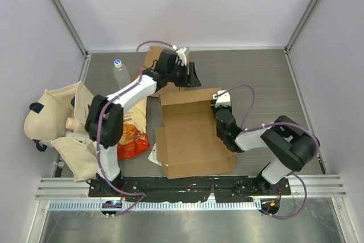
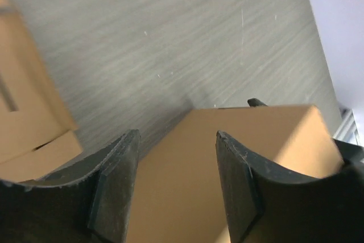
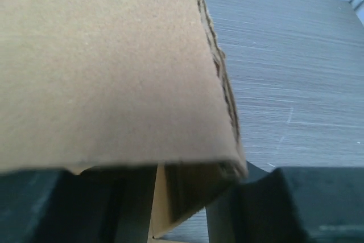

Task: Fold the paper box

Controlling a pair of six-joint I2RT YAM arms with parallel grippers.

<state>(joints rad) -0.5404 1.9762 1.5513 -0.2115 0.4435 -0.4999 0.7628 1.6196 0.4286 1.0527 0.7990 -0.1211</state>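
Here, on the grey wood-grain table (image 1: 256, 72), the brown cardboard box (image 1: 190, 135) lies open at the centre, its walls half raised. The left gripper (image 1: 190, 78) hovers spread above the far wall, holding nothing. The right gripper (image 1: 219, 106) straddles the right wall, jaws parted; contact unclear.

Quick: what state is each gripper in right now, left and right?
Left gripper: open, holding nothing.
Right gripper: a paper box flap sits between its fingers; grip cannot be told.
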